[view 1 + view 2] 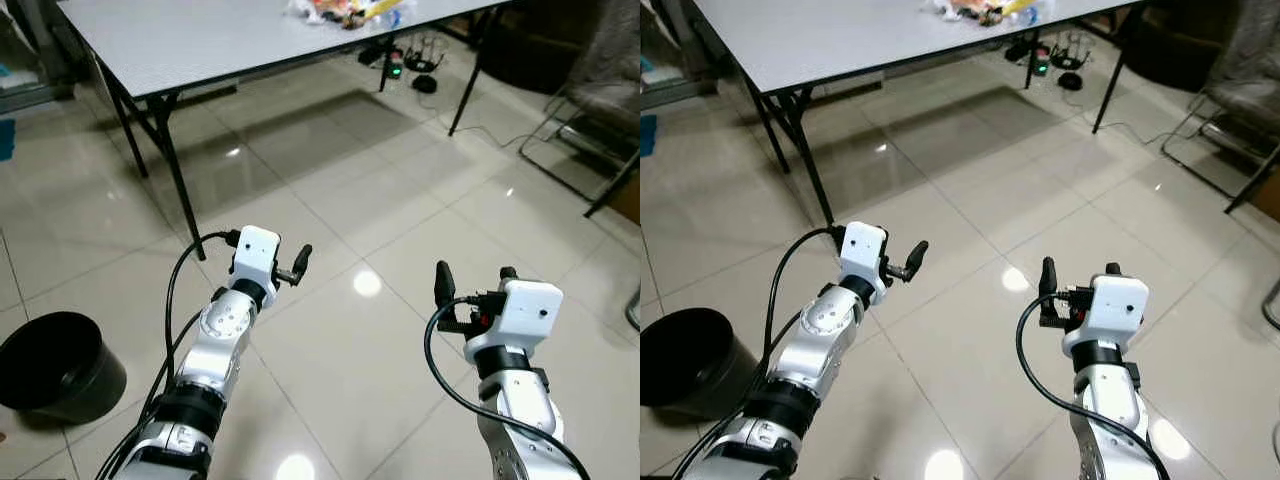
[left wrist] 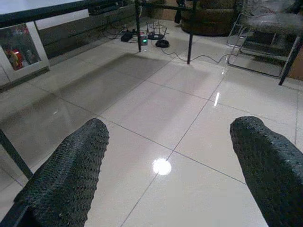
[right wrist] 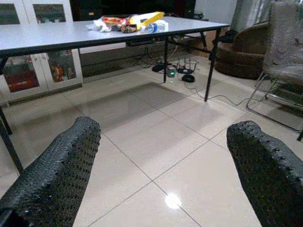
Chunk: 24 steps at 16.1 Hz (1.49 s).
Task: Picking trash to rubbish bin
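We are standing on a glossy tiled floor, facing a long grey folding table that we are using as our landmark. Well short of the table, down by its near left side, a round black rubbish bin is sitting on the tiles, open at the top. Just to the right of the bin, and still short of the table's near leg, we are holding our left gripper out above the floor; through its wrist camera we are seeing its two black fingers spread wide apart, with nothing between them but bare tile. Further right, in front of the table's middle span, we are holding our right gripper a little higher, and its fingers are likewise spread wide and gripping nothing. The trash, a small heap of crumpled wrappers with a yellow packet and a clear bottle among them, is lying on the tabletop near the far right end, well apart from both grippers. Beneath that end of the table, cables and a small device with a green light are lying on the floor. To the right of the table a metal-framed chair is standing.
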{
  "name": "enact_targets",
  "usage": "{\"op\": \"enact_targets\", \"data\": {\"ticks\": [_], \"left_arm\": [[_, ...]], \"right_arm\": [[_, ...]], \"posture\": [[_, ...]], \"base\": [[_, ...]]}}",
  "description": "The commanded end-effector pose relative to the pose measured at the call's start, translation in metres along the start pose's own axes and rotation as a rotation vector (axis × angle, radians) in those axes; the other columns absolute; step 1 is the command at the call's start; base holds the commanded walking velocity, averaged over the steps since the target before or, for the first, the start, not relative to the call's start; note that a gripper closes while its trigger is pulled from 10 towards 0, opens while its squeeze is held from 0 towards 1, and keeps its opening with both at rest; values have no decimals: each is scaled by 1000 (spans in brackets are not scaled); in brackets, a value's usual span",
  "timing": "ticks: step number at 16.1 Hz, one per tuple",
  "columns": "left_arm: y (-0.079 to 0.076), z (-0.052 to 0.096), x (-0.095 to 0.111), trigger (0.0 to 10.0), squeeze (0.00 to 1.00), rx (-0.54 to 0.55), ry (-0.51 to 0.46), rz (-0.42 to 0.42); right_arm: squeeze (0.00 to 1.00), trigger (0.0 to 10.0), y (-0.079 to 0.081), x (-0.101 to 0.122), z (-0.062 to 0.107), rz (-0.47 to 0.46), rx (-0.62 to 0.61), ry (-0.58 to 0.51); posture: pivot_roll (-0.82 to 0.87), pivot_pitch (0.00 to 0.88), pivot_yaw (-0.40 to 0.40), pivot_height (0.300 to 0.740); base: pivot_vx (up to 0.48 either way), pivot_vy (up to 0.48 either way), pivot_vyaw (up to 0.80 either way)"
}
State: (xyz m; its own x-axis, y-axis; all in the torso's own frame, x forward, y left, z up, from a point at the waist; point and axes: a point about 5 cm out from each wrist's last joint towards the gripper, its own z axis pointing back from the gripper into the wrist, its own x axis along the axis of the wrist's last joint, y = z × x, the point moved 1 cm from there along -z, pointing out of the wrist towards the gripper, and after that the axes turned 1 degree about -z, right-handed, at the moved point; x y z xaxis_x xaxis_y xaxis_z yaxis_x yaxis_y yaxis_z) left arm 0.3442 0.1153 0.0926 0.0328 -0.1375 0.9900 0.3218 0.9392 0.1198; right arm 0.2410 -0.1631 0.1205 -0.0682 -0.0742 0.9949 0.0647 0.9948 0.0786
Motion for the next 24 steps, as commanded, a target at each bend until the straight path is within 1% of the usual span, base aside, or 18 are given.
{"op": "enact_targets", "data": {"ticks": [1,14,24], "left_arm": [[-3,-1,0,10000,0,-17,-2,-1],[-4,3,-4,10000,0,-25,10,-5],[-5,3,-6,10000,0,-26,15,-6]], "right_arm": [[0,10000,-2,-1,1,10,-8,7],[0,10000,-2,-2,4,11,-1,16],[0,10000,-2,-3,5,12,-2,19]], "posture": [[144,75,-46,740],[137,84,-52,740],[135,83,-49,740]], "base": [[390,0,0],[396,0,0],[441,0,0]]}}
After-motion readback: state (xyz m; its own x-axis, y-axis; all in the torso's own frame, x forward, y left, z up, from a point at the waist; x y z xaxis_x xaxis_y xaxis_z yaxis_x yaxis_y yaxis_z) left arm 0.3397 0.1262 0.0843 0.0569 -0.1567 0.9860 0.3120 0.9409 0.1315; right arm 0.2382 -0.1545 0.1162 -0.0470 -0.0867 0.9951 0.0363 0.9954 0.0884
